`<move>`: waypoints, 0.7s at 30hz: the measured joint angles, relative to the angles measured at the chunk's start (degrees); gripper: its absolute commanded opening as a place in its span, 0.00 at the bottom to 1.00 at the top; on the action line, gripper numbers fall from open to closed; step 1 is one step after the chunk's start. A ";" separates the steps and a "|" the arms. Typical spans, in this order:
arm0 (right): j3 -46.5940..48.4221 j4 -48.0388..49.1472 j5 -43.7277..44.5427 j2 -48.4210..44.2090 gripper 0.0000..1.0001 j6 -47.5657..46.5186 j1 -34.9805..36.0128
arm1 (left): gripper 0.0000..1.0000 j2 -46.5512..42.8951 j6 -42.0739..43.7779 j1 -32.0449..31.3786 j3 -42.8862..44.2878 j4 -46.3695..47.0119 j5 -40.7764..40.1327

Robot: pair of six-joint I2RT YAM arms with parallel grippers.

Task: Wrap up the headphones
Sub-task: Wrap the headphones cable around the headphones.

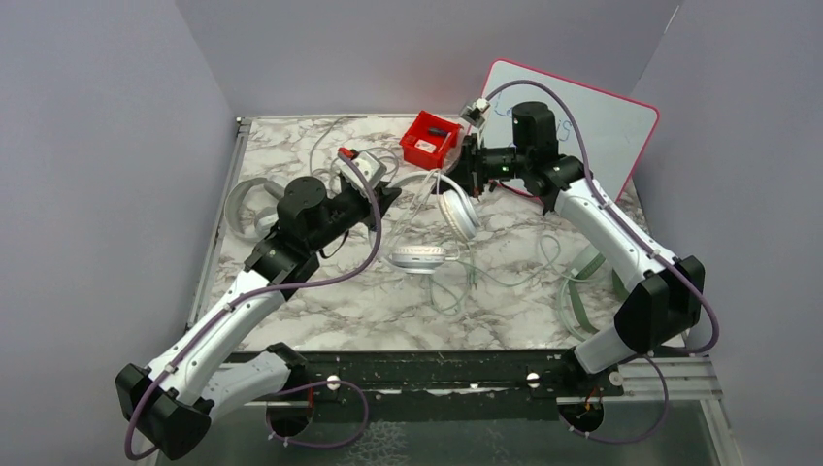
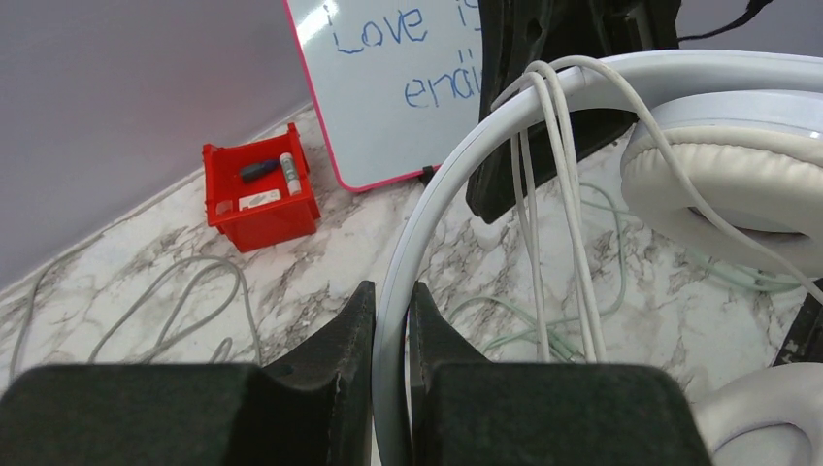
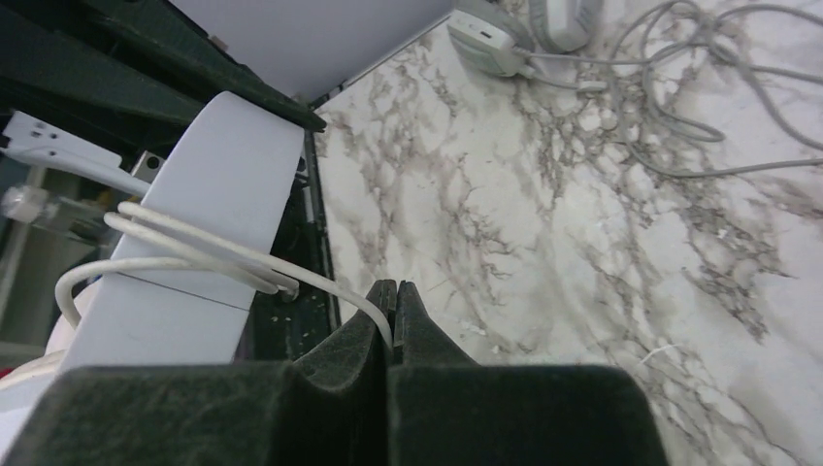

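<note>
Between the jaws of the left gripper (image 2: 391, 303) sits the thin headband (image 2: 456, 155) of the white headphones (image 1: 456, 212), clamped edge-on with the jaws drawn in narrow around it. The band arcs up and away from the fingertips toward a padded ear cup (image 2: 723, 184) off to the jaws' right, and a second cup (image 2: 767, 427) lies low beside the right finger. Beyond the fingertips the white cable (image 2: 548, 204) is looped several times over the band and hangs down in strands. The left arm (image 1: 243, 301) reaches from its base at the near left diagonally toward mid-table, its gripper pointing toward the right arm (image 1: 611, 233). That arm bends at a black joint above its base at the near right and stretches its long white link toward the far side, so that the right gripper (image 3: 393, 291) meets the headphones from the side opposite the left one. Its jaws are pressed together with the cable pinched at their tips; from there the cable runs left of the jaws to the band and crosses it in several turns. Ahead of the left jaws, farther off, a red bin (image 2: 267, 218) and a whiteboard (image 2: 388, 87) with blue handwriting stand on the marble table (image 2: 320, 252). Well left of the left gripper in the top view lies a grey-green pair (image 1: 231, 207), and near the right arm's base a mint pair (image 1: 565, 303).
</note>
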 measured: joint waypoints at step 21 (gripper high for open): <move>-16.72 32.79 3.15 -10.34 0.04 34.97 -0.59 | 0.00 7.54 -30.23 4.07 -4.98 21.44 2.08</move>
